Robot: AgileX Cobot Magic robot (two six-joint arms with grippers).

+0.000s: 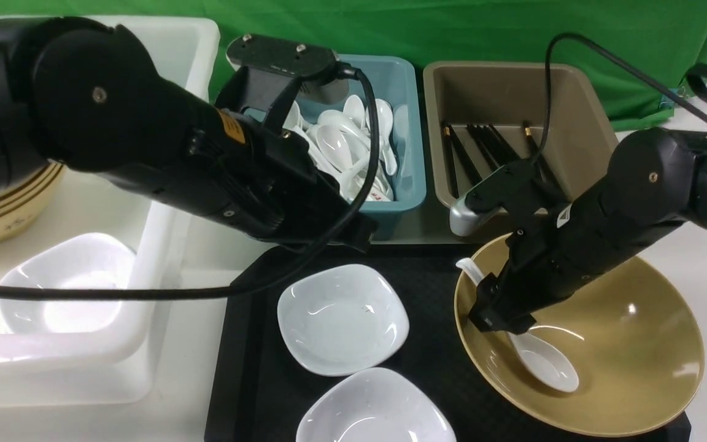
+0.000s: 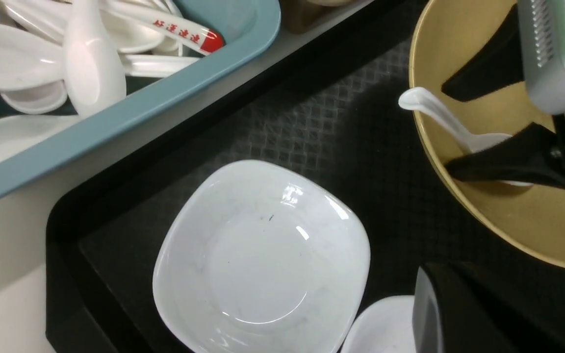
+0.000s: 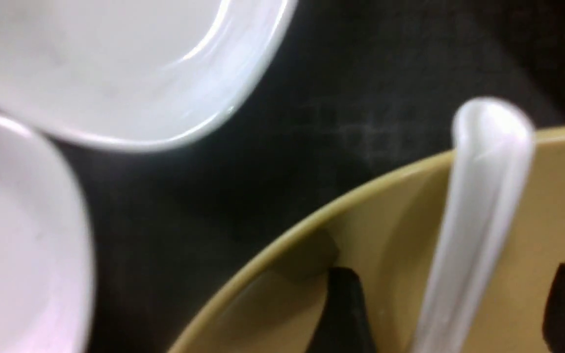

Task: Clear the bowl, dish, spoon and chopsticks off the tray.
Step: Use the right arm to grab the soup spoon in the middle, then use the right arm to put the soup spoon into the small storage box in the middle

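The black tray (image 1: 249,344) holds two white squarish dishes (image 1: 341,319) (image 1: 375,408) and the mustard-yellow bowl (image 1: 636,344) at its right. The white spoon (image 1: 547,362) lies in the bowl with its handle over the rim. My right gripper (image 1: 498,310) is open inside the bowl, one finger (image 3: 346,314) on each side of the spoon handle (image 3: 483,196), not closed on it. My left gripper (image 1: 344,230) hangs over the tray's far edge near the blue bin; its jaws are hidden. No chopsticks show on the tray.
A blue bin (image 1: 405,123) of white spoons and a brown bin (image 1: 513,92) with black chopsticks (image 1: 488,144) stand behind the tray. A white tub (image 1: 163,215) at the left holds a white dish (image 1: 65,282) and stacked yellow bowls (image 1: 3,215).
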